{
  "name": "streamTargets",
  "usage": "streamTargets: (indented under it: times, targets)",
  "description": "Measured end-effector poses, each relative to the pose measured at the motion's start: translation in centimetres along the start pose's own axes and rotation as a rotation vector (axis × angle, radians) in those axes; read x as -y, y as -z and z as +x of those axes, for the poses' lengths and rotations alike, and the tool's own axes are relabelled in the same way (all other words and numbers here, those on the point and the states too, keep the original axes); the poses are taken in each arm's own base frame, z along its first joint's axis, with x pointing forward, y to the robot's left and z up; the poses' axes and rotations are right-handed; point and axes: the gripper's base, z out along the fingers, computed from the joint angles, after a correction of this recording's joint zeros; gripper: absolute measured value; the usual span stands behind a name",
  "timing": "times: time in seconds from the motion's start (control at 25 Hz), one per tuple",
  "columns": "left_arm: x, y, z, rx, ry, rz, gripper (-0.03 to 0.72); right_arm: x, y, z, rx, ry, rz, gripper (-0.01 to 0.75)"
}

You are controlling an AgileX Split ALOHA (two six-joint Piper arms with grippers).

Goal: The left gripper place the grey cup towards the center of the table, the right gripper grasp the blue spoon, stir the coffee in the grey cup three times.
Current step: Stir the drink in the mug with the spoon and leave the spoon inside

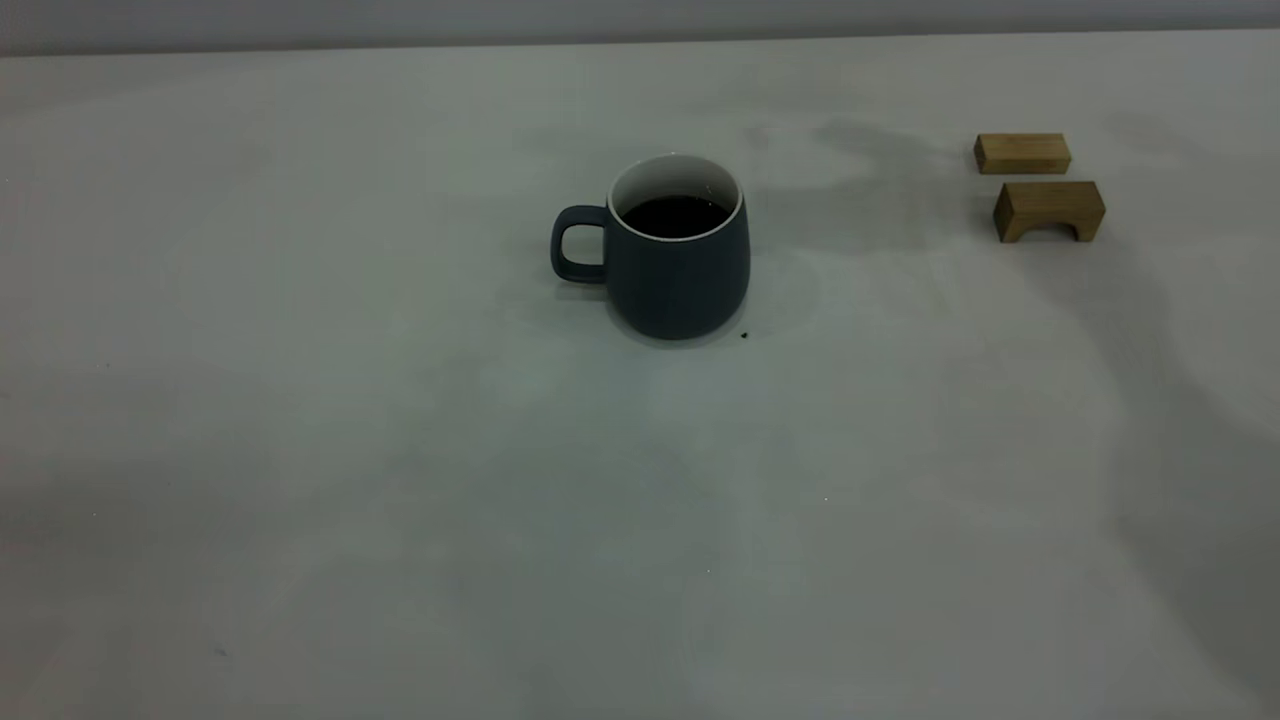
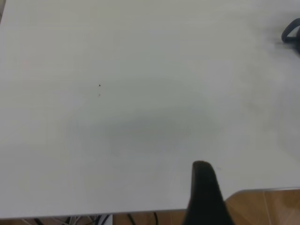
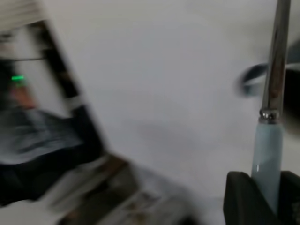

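Note:
The grey cup (image 1: 680, 270) stands upright near the middle of the table (image 1: 400, 500), its handle pointing left, with dark coffee (image 1: 675, 215) inside. Neither gripper shows in the exterior view. In the right wrist view my right gripper (image 3: 267, 180) is shut on the pale handle of the blue spoon (image 3: 268, 145), whose metal neck points away from the wrist; its bowl is out of frame. The cup's handle (image 3: 251, 78) shows blurred beyond it. My left gripper (image 2: 204, 187) hangs over the table's edge, far from the cup (image 2: 291, 33).
Two tan wooden blocks (image 1: 1022, 153) (image 1: 1048, 209) lie at the table's back right. The left wrist view shows the table's edge with wooden floor (image 2: 262, 206) beyond it. The right wrist view shows a dark frame and clutter (image 3: 56, 140) past the table's side.

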Motion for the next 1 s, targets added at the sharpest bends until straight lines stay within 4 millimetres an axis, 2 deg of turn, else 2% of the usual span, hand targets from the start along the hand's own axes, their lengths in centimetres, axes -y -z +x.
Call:
streamTargets:
  times: [0.16,0.36,0.64,0.76,1.0]
  targets:
    - [0.0,0.0,0.0,0.0,0.0,0.0,0.563,-1.4,-1.5,1.0,-0.037,-0.158,-0.042,0.145]
    - [0.0,0.0,0.0,0.0,0.0,0.0,0.563,-2.7,-3.3,2.2,-0.084,-0.477,-0.023,0.145]
    - [0.0,0.0,0.0,0.0,0.0,0.0,0.563,-4.3,-5.7,4.0,-0.157,-0.818,-0.013,0.145]
    - [0.0,0.0,0.0,0.0,0.0,0.0,0.563,-4.0,-7.1,4.1,-0.207,-0.958,-0.034,0.145]
    - [0.0,0.0,0.0,0.0,0.0,0.0,0.563,-2.0,-8.9,3.3,-0.237,-1.058,-0.041,0.145]
